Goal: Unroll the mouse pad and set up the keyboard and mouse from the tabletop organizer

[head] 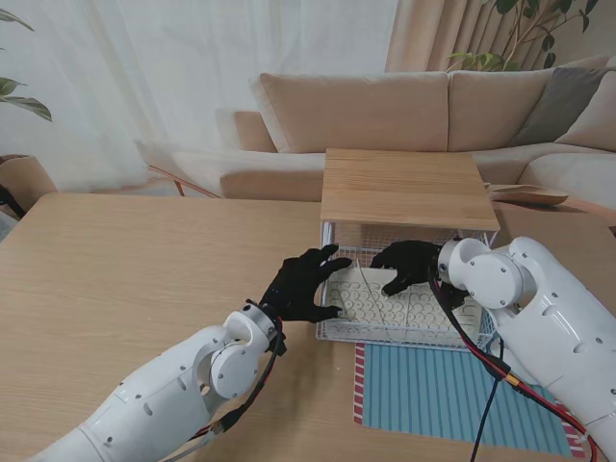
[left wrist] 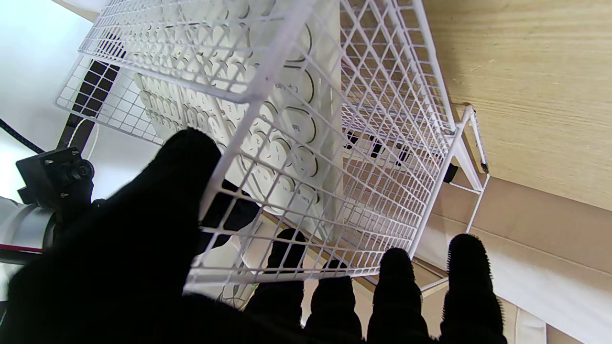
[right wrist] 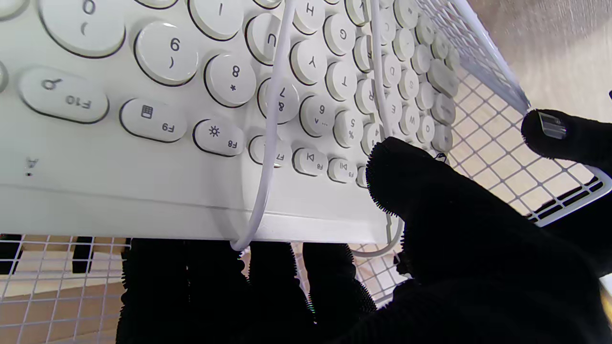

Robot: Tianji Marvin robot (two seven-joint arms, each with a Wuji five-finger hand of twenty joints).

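While reaching into the wire basket (head: 332,332) under the wooden shelf (head: 407,188), was closing on the white keyboard (head: 380,303) with the right hand (head: 406,265): thumb (right wrist: 406,177) on the key side, fingers (right wrist: 267,286) beneath the far edge. Lay tilted inside the basket, that keyboard, with a white cable (right wrist: 272,119) looped across the keys. Held the left hand open at the basket's left side, thumb (left wrist: 177,181) over the rim. Sat unrolled, the striped blue mouse pad (head: 452,395), just near of the basket
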